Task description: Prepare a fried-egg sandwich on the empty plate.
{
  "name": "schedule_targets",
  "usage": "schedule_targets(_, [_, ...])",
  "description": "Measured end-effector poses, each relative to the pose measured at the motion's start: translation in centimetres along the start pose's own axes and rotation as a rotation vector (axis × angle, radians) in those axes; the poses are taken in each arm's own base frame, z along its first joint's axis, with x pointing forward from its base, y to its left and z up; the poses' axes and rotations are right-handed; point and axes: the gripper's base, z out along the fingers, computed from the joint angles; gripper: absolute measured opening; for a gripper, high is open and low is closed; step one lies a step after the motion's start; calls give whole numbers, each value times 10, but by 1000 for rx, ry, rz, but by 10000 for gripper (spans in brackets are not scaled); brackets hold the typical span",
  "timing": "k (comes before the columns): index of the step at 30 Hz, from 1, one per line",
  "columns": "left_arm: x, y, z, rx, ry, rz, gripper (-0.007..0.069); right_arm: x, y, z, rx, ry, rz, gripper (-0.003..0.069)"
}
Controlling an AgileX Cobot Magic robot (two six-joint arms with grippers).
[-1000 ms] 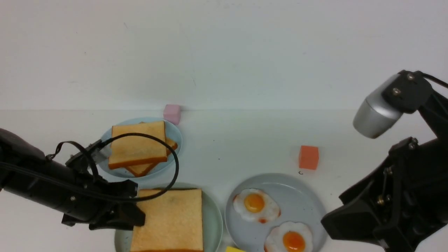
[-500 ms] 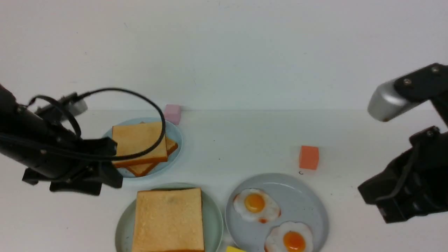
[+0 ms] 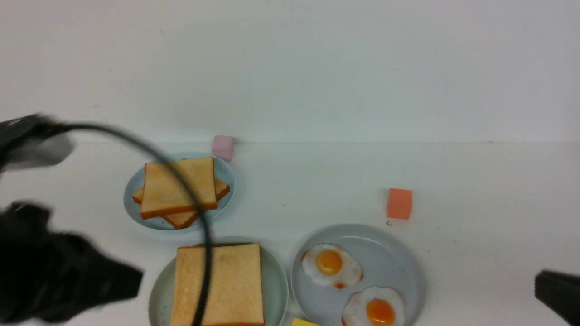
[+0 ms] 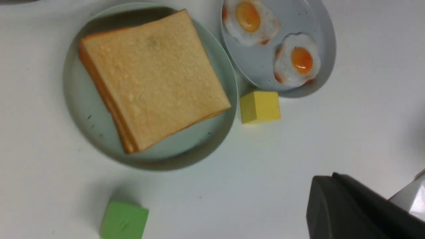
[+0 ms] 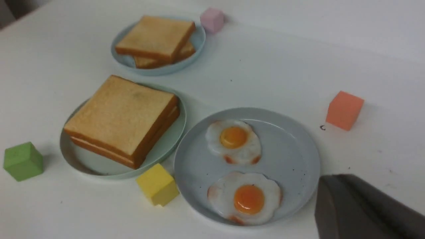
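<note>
- Front view: the fried-egg sandwich (image 3: 217, 285) is lying square on the empty plate (image 3: 278, 283), at 6 o'clock on the table and nearest the robot. This is the plate the task names, so the stack is sitting where it belongs.
- The grey-blue plate (image 3: 408, 258) is sitting at 3 o'clock of it, rims nearly touching, and is carrying two spare fried eggs (image 3: 332, 267).
- The small pale-blue plate (image 3: 229, 176) is at 11 o'clock, holding loose toast slices (image 3: 179, 188), likely the bread supply.
- A pink cube (image 3: 222, 147) and an orange cube (image 3: 399, 203) are standing apart from the plates, probably as distractors.
- The left gripper (image 3: 122, 283) is showing as a blurred dark mass at 9 o'clock of the sandwich. The right gripper (image 3: 557, 294) is barely peeking in at 4 o'clock. Both are well apart from the food.
- Both sets of jaws are clenched. Nothing is showing between them, so I am judging them empty.
- Left wrist view: the top slice is covering the lower one almost exactly and hiding any filling.
- A yellow cube (image 4: 260, 107) is sitting just beside both big plates.
- A green cube (image 4: 123, 220) is sitting near the mint rim, roughly 7 o'clock as the robot faces.
- Right wrist view: two crust edges are showing, stacked with a thin seam between them. The egg itself is not visible, so I cannot confirm it.
- Judgement: assembly is looking finished.
</note>
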Motion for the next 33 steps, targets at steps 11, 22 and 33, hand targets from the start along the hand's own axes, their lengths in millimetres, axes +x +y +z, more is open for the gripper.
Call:
schedule_targets(11, [120, 0, -44, 31, -377, 106, -13, 25, -2, -22, -8, -291, -6, -4])
schedule_targets(22, [135, 0, -52, 50, -513, 141, -13, 26, -2, -22, -7, -290, -8, 3])
schedule_targets(33, [132, 4, -50, 3, -550, 168, -13, 26, -2, -22, -7, -290, -9, 8])
